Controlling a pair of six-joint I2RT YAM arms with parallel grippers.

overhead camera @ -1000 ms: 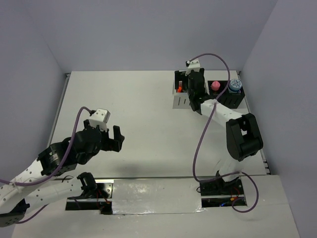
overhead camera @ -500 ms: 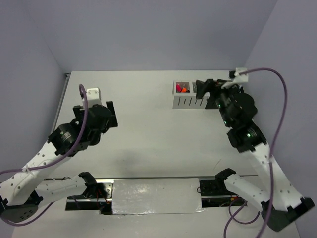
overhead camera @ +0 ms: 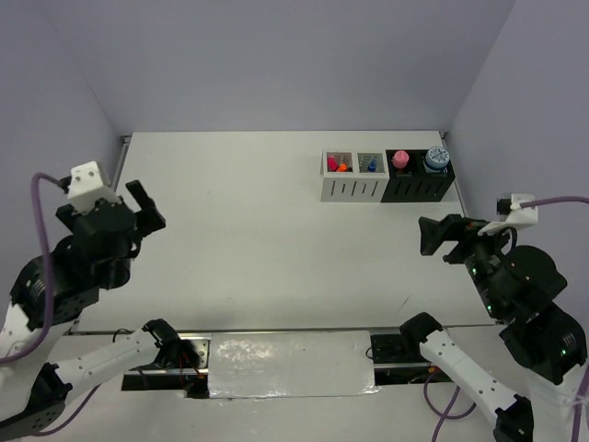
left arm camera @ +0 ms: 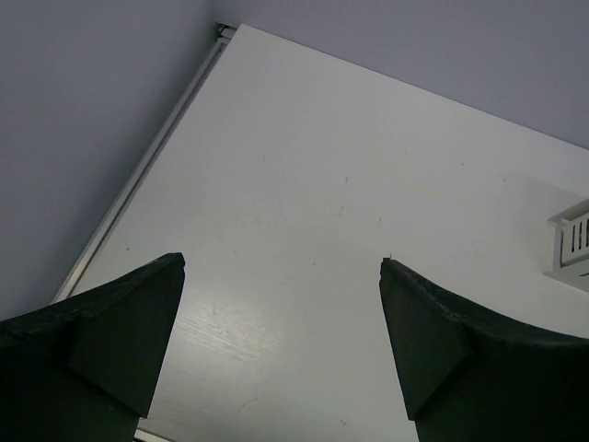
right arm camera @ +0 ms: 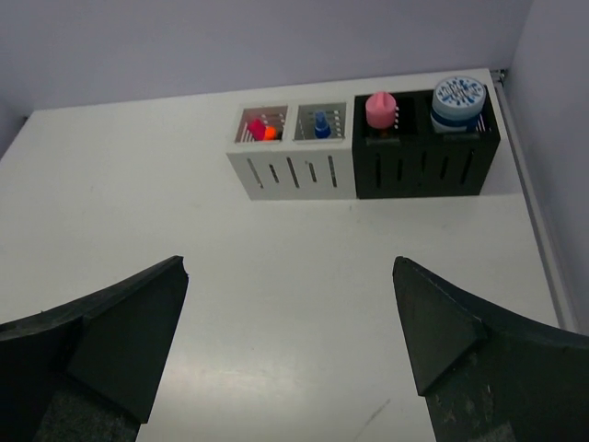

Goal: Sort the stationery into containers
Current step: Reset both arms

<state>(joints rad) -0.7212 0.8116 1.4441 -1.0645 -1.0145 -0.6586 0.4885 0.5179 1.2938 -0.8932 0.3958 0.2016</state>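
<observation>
Four slotted boxes stand in a row at the back right: two white (overhead camera: pixel 354 190) and two black (overhead camera: pixel 419 188). The left white box (right arm camera: pixel 267 175) holds highlighters with pink and orange caps (right arm camera: pixel 262 129). The second white box (right arm camera: pixel 322 173) holds a blue-capped item (right arm camera: pixel 321 124). The first black box (right arm camera: pixel 386 170) holds the pink-capped bottle (right arm camera: pixel 379 109). The last black box (right arm camera: pixel 456 170) holds a blue roll (right arm camera: pixel 457 97). My left gripper (overhead camera: pixel 138 214) is open and empty over the left side of the table (left arm camera: pixel 281 262). My right gripper (overhead camera: pixel 446 238) is open and empty, well in front of the boxes (right arm camera: pixel 290 262).
The white table (overhead camera: pixel 258 221) ends at a raised rail along its left edge (left arm camera: pixel 138 180) and another along the right edge (right arm camera: pixel 543 239). Grey walls close in the back and both sides. A corner of a white box (left arm camera: pixel 575 244) shows at the right of the left wrist view.
My right gripper has drawn back from the boxes toward the near right of the table. My left gripper has swung further left and back. Both stay open and empty.
</observation>
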